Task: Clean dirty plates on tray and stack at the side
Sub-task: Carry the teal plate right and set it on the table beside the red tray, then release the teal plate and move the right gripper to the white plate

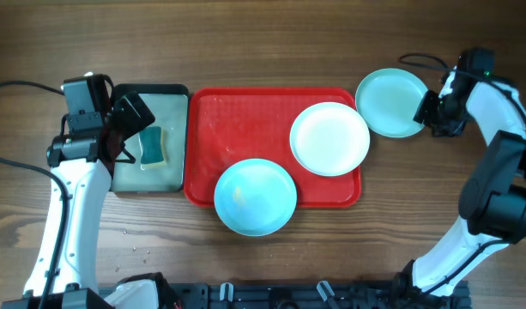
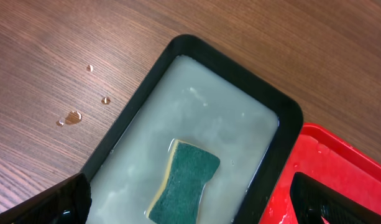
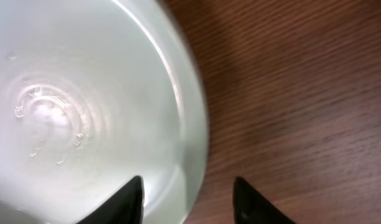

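Overhead, the right arm's casing half hides its pincer [image 1: 429, 110] at the edge of the loose aqua plate [image 1: 389, 102]. That plate lies on the wooden tabletop [image 1: 271, 43], just beside the far right corner of the red tray [image 1: 209, 129]. The right wrist view cuts this glossy plate to a blurred arc, with water beads at its ringed centre. The two black fingers [image 3: 129, 198] stand apart astride its rim, one over the dish and one over the wood; contact cannot be made out. On the ribbed tray, the white plate [image 1: 329, 138] overhangs the right rim. The second aqua plate [image 1: 255, 196], faintly smeared inside, overhangs the near rim. The left pincer [image 1: 129, 116] gapes empty above a black-rimmed tray [image 2: 237, 76] of cloudy water holding a green-and-yellow sponge [image 2: 184, 183]. Droplets [image 2: 72, 117] dot the wood grain.
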